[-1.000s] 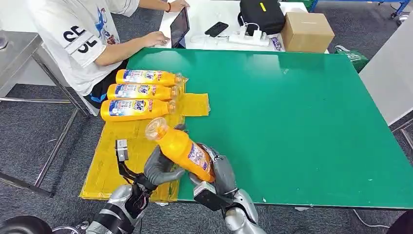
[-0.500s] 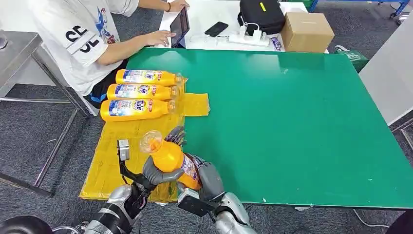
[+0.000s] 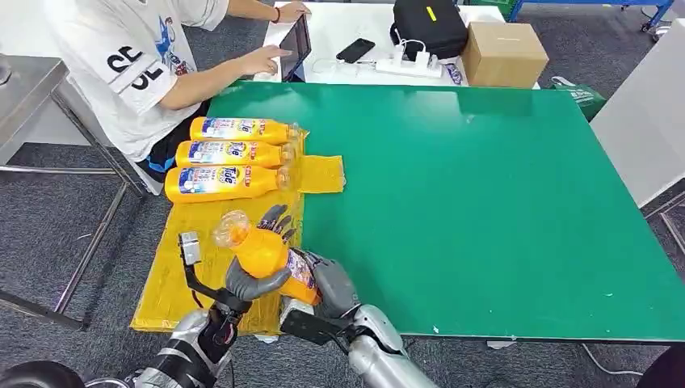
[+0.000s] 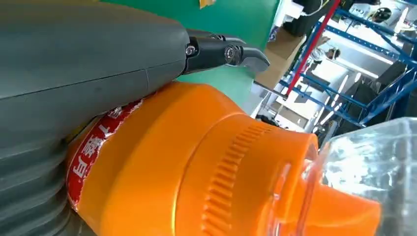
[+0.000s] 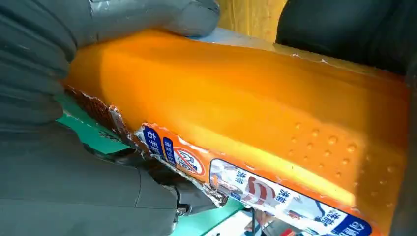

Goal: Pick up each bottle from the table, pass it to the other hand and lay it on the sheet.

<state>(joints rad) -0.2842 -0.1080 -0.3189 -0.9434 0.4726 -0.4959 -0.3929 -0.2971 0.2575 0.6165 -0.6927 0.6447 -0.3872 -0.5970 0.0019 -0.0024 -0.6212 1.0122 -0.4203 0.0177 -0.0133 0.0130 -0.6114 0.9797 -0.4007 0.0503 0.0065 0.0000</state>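
An orange bottle (image 3: 271,257) with a clear cap hangs tilted above the yellow sheet (image 3: 182,267) near the table's front left corner. My left hand (image 3: 254,275) is open around its upper body below the cap, and my right hand (image 3: 327,284) grips its lower labelled end. Up close, the bottle (image 4: 196,167) lies against my left thumb (image 4: 83,54), and its labelled side (image 5: 255,132) lies in my right hand (image 5: 64,162). Three more orange bottles (image 3: 226,153) lie side by side on the sheet's far end.
The green table (image 3: 485,194) stretches to the right. A person in a white shirt (image 3: 137,56) sits at the far left corner, touching a tablet (image 3: 296,42). Behind, a white table holds a phone, a black bag (image 3: 428,24) and a cardboard box (image 3: 502,52).
My right hand has carried the bottle leftward, off the green table edge and over the yellow sheet. The person's hand moved slightly at the tablet.
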